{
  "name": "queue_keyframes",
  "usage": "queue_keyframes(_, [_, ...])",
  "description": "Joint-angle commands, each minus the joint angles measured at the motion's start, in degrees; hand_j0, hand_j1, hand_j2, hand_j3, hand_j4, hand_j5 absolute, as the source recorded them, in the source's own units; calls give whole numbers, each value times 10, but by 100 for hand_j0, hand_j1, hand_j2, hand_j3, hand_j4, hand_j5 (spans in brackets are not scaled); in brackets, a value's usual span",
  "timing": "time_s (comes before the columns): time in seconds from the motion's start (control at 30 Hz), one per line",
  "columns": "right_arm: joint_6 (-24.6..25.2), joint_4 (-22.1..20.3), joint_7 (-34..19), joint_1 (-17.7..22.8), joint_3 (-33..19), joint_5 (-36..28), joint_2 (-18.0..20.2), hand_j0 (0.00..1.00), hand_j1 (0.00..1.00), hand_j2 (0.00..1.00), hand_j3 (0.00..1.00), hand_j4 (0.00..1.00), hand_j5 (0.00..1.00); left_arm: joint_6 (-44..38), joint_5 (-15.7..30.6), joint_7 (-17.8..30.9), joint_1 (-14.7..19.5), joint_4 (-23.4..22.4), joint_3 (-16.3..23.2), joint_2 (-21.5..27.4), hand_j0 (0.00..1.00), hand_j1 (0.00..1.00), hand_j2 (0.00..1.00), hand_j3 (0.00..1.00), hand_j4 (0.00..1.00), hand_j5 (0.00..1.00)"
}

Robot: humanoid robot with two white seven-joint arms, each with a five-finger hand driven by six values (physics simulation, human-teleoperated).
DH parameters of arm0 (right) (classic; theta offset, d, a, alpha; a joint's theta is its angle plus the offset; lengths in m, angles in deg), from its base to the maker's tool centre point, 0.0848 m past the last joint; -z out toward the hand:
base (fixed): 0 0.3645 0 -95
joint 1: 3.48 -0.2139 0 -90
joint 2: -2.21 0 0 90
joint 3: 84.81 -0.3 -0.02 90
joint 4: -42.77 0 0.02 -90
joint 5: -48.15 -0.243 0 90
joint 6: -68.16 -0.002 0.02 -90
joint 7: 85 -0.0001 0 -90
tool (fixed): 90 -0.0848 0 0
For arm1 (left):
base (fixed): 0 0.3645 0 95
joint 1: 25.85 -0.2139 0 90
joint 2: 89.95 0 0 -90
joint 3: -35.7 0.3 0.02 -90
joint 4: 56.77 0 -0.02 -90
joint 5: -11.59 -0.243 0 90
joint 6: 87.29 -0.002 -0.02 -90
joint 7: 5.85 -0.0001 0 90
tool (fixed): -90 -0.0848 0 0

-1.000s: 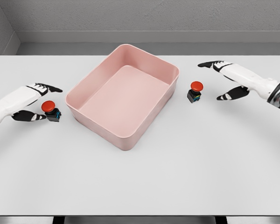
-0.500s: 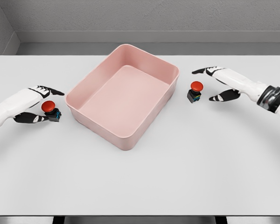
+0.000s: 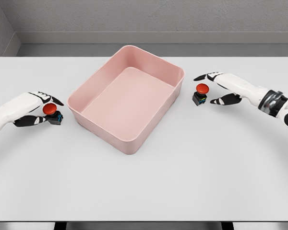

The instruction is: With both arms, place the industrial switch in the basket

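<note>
A white bench (image 3: pixel 144 182) fills most of the view, with a grey wall behind it. On it, a little left of the middle and turned at an angle, sits a pink basket (image 3: pixel 93 91) with rounded corners; nothing lies inside it.

The left hand (image 3: pixel 31 109) comes in low from the left edge and lies close to the bench surface. Its fingers (image 3: pixel 52 99) curve over a switch (image 3: pixel 52 114) with a red button and dark base, while the thumb lies below it, so the fingers close around the switch; how firm the hold is cannot be told. This switch sits on the bench just left of the basket's left corner, apart from its wall.

The right hand (image 3: pixel 216 88) reaches in from the right edge. Its fingers are spread, one above and one below, beside a second switch (image 3: pixel 200 94), which stands upright on the bench near the basket's right wall. The fingers do not touch it.
</note>
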Motion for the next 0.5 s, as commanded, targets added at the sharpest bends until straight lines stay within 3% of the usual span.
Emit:
queue_keyframes(0.0, [1, 11, 0, -3, -1, -1, -9, 84, 84, 84, 84, 84, 84, -1, 4, -1, 0, 0, -1, 3, 59, 59, 59, 59, 59, 59])
queue_keyframes(0.27, [1, 12, -1, -4, -1, 1, -17, 84, 84, 84, 84, 84, 84, -1, 7, -1, 0, 2, -1, -1, 52, 52, 52, 52, 52, 52])
queue_keyframes(0.47, [1, 41, -1, -8, -1, 17, -35, 83, 83, 83, 83, 83, 83, -1, 11, -1, 0, 6, -1, 2, 50, 50, 50, 50, 50, 50])
